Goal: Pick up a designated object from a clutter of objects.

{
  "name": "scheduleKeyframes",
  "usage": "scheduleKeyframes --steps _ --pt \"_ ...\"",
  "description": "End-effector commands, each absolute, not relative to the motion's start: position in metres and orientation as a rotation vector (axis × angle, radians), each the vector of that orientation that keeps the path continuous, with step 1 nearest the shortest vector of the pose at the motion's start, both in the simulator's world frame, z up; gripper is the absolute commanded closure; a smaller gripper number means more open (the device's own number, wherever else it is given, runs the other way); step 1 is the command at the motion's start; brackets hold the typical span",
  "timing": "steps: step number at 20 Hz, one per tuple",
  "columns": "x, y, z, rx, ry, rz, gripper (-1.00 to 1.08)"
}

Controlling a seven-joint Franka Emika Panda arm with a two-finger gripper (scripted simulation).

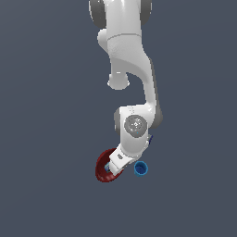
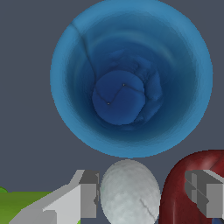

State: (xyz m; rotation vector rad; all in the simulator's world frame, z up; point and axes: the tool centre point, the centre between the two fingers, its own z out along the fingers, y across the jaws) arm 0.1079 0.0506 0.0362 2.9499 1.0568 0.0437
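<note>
1. Gripper [image 2: 146, 199]: open, fingers [image 2: 87, 194] spread wide. A white ball [image 2: 129, 192] lies between them, beside one finger; contact cannot be told. Nothing is gripped.
2. The other finger stands over the red bowl [image 2: 183, 188], in front of its rim; whether it touches cannot be told.
3. Bowl, exterior view: the bowl [image 1: 102, 167] lies on the grey surface [image 1: 46, 185], partly hidden under the gripper [image 1: 111, 167]. It is at the exterior view's left of the blue cup [image 1: 141, 168], close but apart from it.
4. Wrist view: the cup [image 2: 131, 78] seen from straight above, open mouth up, filling most of the picture; the ball; a strip of lime-green cylinder [image 2: 26, 203] behind one finger.
5. Exterior view only: the whole arm [image 1: 132, 78] reaching down, and the bowl's round outline. Ball and cylinder do not show there.
</note>
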Motion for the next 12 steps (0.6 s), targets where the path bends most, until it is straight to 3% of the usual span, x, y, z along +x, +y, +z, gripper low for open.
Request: scheduleKeyframes --steps 1,12 --pt "0.098 0.048 0.022 2.959 1.056 0.0 1.08" --pt "0.105 0.047 0.044 2.95 1.056 0.043 1.08"
